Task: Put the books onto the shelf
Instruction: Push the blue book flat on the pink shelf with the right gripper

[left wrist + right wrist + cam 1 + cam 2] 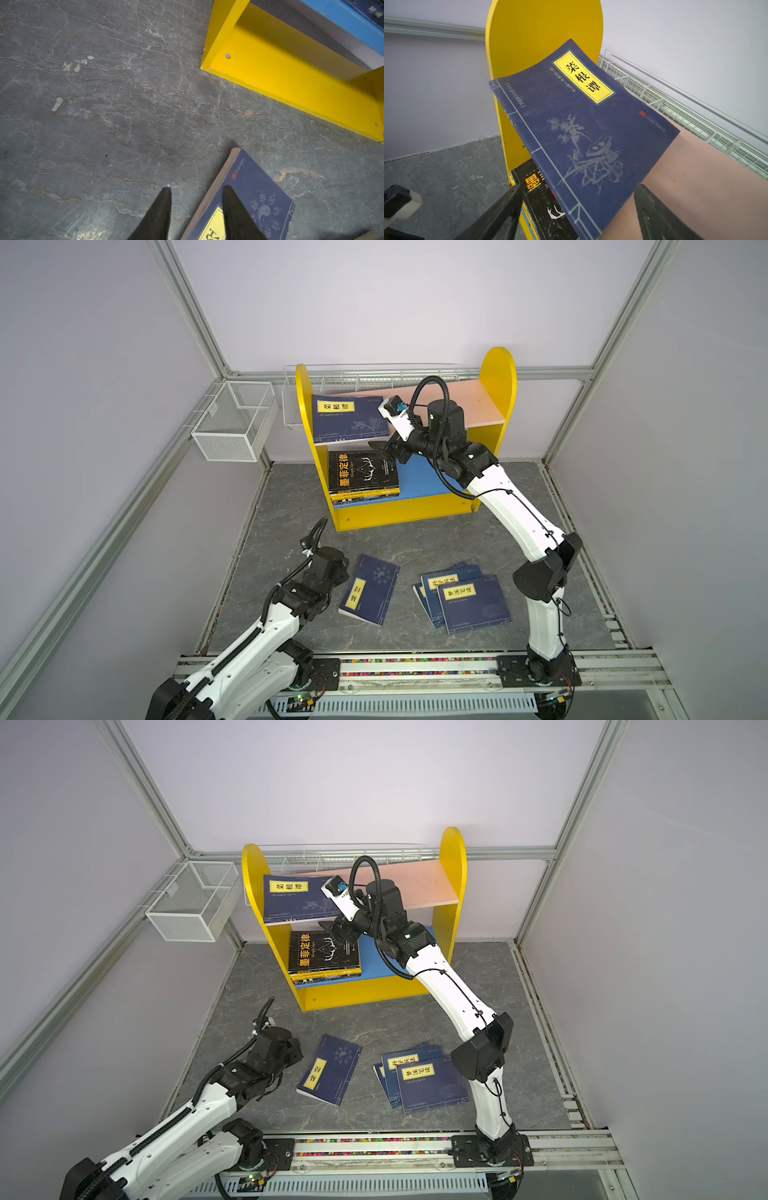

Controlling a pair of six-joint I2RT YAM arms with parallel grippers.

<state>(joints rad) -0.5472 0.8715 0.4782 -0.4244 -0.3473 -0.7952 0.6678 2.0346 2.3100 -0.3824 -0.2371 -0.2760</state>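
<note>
Right wrist view shows the right hand [579,185] spread wide and empty, its dark tapered fingers either side of the near corner of a thin navy paperback with a yellow title label [577,124]. That book lies flat on the matte pink upper board [706,176] of the small yellow bookcase [544,31], at the end by a round-topped side panel, overhanging a glossy black paperback with orange characters [542,199] below.

The left hand [196,188] is half spread. One finger is over a navy paperback with a yin-yang emblem [264,199], its mate over the veined grey stone surface [104,104] beside the page edge; touching or not, I cannot tell. In both top views that book's long axis runs roughly toward the bookcase, and the left hand looks much the nearer.
</note>
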